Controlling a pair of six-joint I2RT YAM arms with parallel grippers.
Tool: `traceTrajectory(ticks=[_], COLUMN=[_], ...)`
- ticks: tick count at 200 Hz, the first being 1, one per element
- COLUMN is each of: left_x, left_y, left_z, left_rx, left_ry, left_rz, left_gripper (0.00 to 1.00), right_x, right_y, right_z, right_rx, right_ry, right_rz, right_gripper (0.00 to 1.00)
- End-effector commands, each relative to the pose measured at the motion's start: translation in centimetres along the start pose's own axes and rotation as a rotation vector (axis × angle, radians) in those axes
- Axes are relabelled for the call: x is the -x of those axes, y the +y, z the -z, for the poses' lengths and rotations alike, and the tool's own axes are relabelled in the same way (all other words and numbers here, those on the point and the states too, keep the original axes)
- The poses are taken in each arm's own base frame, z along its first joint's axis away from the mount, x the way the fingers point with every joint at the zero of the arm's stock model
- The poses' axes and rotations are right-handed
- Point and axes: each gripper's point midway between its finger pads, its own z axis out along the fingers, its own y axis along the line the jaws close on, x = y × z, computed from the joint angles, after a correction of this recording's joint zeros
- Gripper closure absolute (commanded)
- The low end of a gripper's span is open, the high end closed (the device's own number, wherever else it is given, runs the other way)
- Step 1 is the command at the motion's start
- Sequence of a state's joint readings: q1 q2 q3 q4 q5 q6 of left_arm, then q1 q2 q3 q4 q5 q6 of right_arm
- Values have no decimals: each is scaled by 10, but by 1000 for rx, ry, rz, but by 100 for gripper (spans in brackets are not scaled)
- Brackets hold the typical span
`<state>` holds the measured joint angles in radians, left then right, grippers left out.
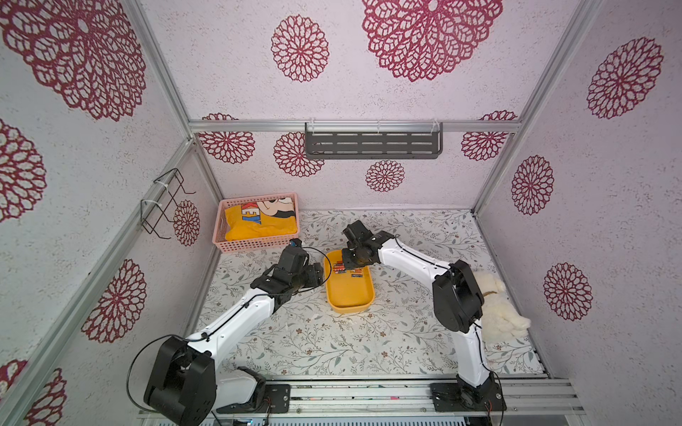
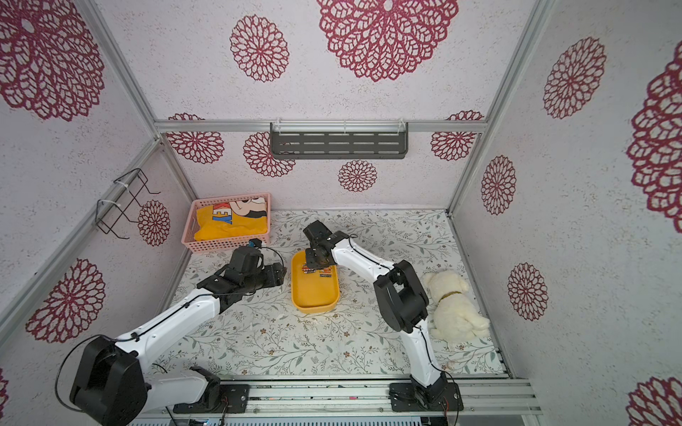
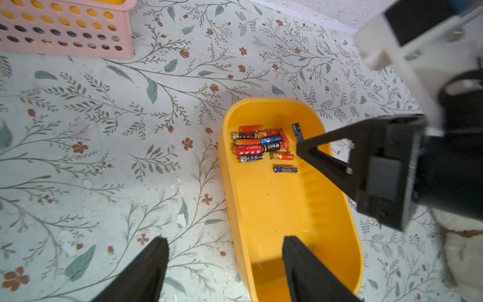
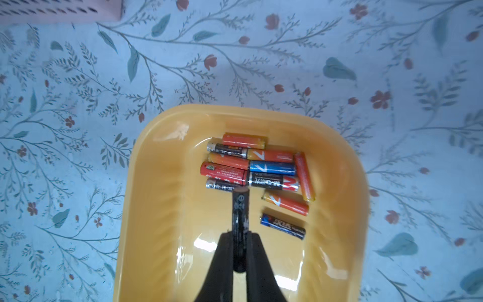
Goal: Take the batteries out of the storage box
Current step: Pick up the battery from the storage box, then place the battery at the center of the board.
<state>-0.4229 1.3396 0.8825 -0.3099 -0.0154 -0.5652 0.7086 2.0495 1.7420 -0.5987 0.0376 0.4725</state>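
Where the table (image 1: 295, 332) meets its far left corner, a pink basket (image 1: 258, 243) holds a folded yellow cloth (image 1: 258, 225). Just right of it, the left gripper (image 3: 226, 239) stands wide open with nothing in it, both fingers high over the table, left of the box (image 1: 348, 295). The yellow box sits mid-table, and the batteries (image 3: 258, 145) lie bunched at its far end. Above them the right gripper (image 4: 240, 235) is closed tight on a black battery (image 4: 240, 204), which is lifted clear of the others. At the right edge lies a white toy dog (image 2: 454, 306).
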Motion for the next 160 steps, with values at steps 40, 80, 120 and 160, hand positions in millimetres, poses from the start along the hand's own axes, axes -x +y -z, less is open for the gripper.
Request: traceTrajectory(ticks=[40,80,120,160], left_x=[4,-10,-21,-27], left_y=[-16,-14,-21,-29], left_z=[-45,-74,-93,-103], left_rx=[-84,-71,-59,-53], left_ry=[103,172,208,229], left_rz=[-13,-20,-72,-103], left_gripper=[33,37,45,57], right_x=[-11,-43,-61,-72], right_y=[-85,-121,-127,-138], right_z=[34,23,9,0], right_rx=[-154,-213,-206,-243], right_ry=[-51,-31,-27,-23], right_rz=[-104,-119,-79,-76], right_gripper=[100,100,100,100])
